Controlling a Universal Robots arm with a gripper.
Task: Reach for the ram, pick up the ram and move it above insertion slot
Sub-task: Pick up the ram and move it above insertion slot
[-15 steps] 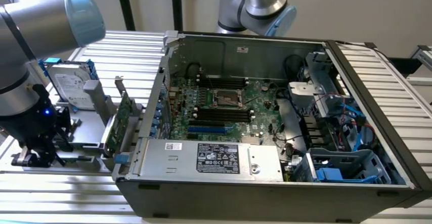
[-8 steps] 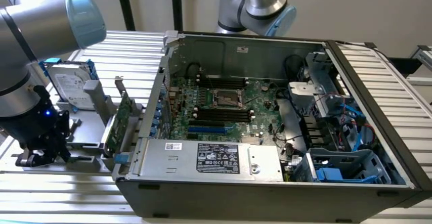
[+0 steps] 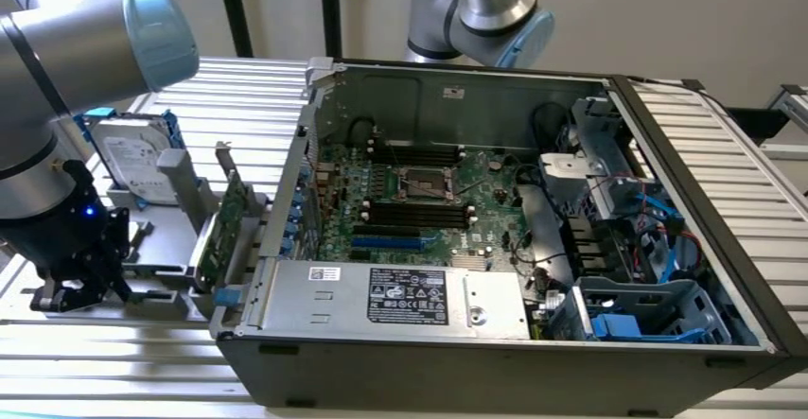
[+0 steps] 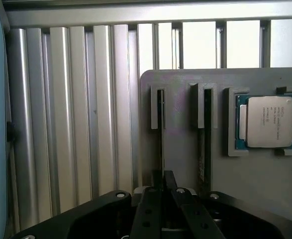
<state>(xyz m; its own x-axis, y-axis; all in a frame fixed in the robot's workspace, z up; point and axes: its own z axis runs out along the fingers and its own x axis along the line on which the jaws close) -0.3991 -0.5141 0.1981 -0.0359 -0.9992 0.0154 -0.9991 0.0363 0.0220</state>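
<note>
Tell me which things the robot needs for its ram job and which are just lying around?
For the job: gripper, ram in the gray holder, memory slots on the motherboard.
Just lying about: hard drive, expansion card, processor chip.

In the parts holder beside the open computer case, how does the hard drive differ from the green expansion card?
The hard drive is a thick silver block with a pale label; the expansion card is a thin green board. The hard drive sits farther from the computer case, toward the exterior view's left; the expansion card stands right beside the case. Both stand on edge in the gray holder.
</note>
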